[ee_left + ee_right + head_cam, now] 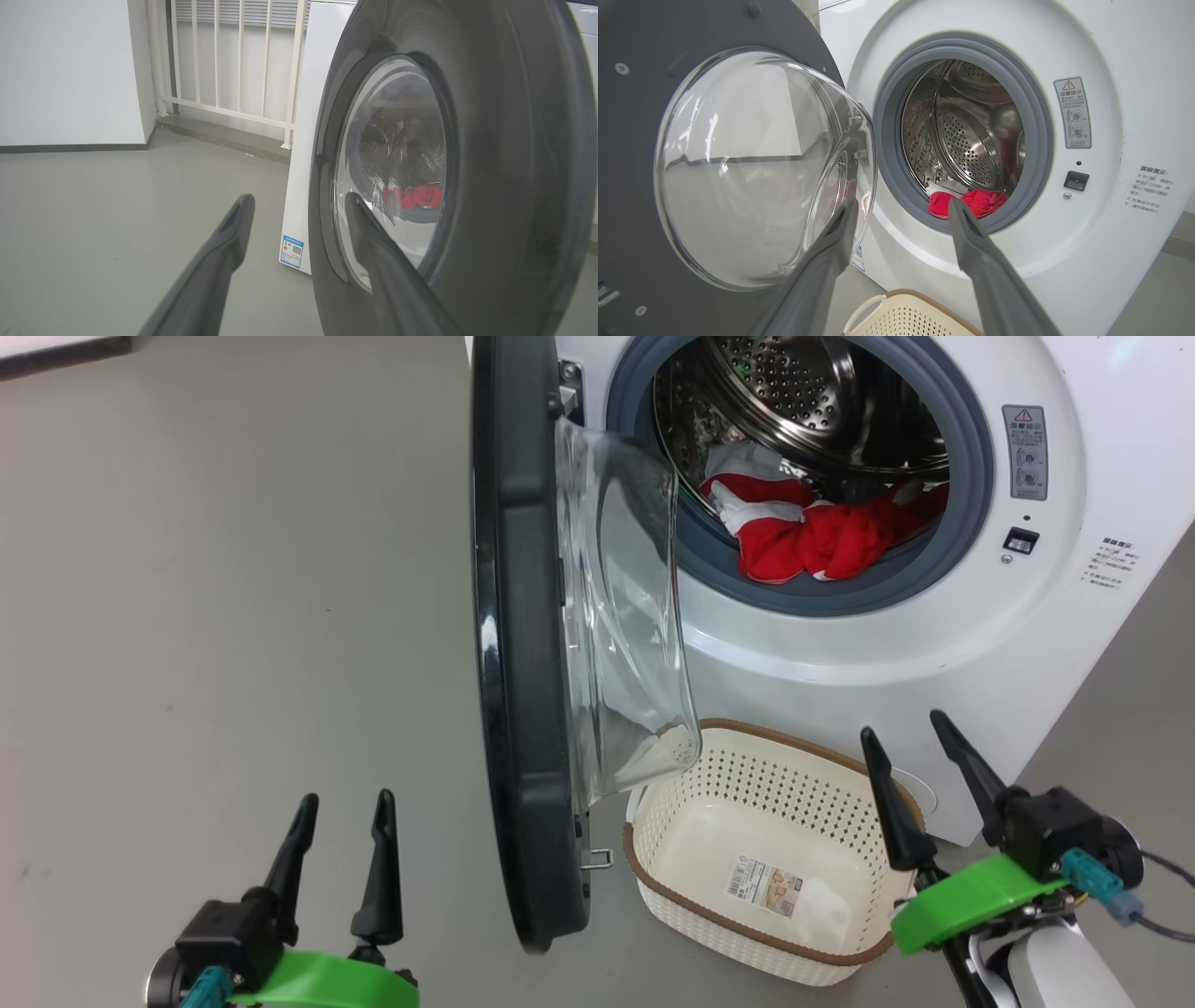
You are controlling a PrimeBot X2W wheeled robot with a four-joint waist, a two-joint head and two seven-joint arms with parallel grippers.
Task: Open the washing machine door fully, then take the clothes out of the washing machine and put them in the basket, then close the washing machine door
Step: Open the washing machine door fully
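Both end effectors are open wide, nothing held. Left end effector (346, 796) sits on the outer side of the washing machine door (509, 663), apart from it. The door's black rim lies to its right and blocks any line to the drum. Right end effector (902, 723) is on the drum side, so the right arm is the nearer one. The clothes (822, 537) lie ahead of and above it, slightly left, heaped on the lower lip of the washing machine (1074, 616) mouth. The right wrist view puts them almost dead ahead of its fingertips. Heap's long axis runs side to side across the opening, crosswise to the approach. The basket (747, 775) is on the floor just below and left of the right end effector, between it and the door, no clothes in it. Door stands roughly square to the machine front, likely enough clearance. Next move probably: right arm straight in, fingers straddling the heap.
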